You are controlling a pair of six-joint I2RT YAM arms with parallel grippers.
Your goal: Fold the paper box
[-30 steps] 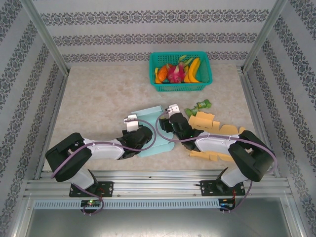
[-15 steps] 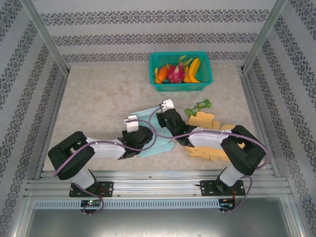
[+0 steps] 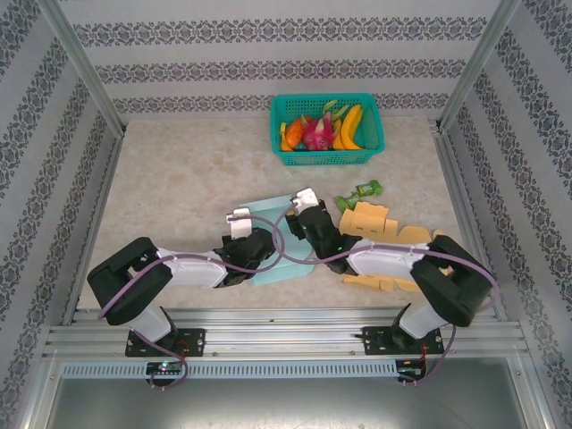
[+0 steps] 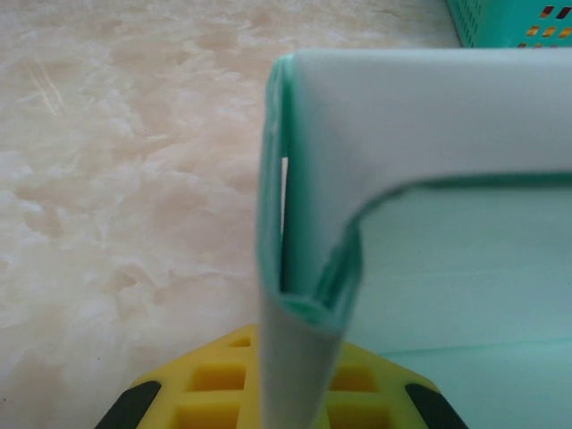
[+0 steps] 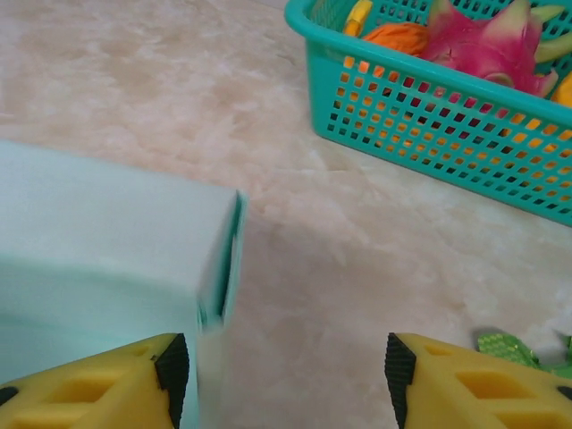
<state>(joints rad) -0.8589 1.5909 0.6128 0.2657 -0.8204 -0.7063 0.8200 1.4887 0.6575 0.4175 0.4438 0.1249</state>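
Top external view: the left arm [image 3: 170, 268] reaches from its base at the near left toward the middle of the table [image 3: 179, 179]. In the left wrist view, the left gripper [image 4: 282, 399] is clamped on a folded edge of the paper box [image 3: 284, 266]; the mint-green sheet stands upright between the yellow fingers [image 4: 183, 404] and curls over into a rounded crease.

The paper box lies at the centre of the table, near the front edge, between the two grippers, with one panel raised.

In the right wrist view, the right gripper [image 5: 281, 375] has its yellow fingers spread wide with bare table between them; the left-hand finger [image 5: 107, 384] sits just beside the raised wall of the box. Whether it touches the wall cannot be determined.

A teal basket [image 3: 326, 157] holding fruit stands at the far side, well apart from the box. Tan cardboard pieces [image 3: 371, 219] lie right of the right gripper, partly under the right arm [image 3: 393, 259]. A green wrapper [image 3: 359, 190] lies just beyond them.
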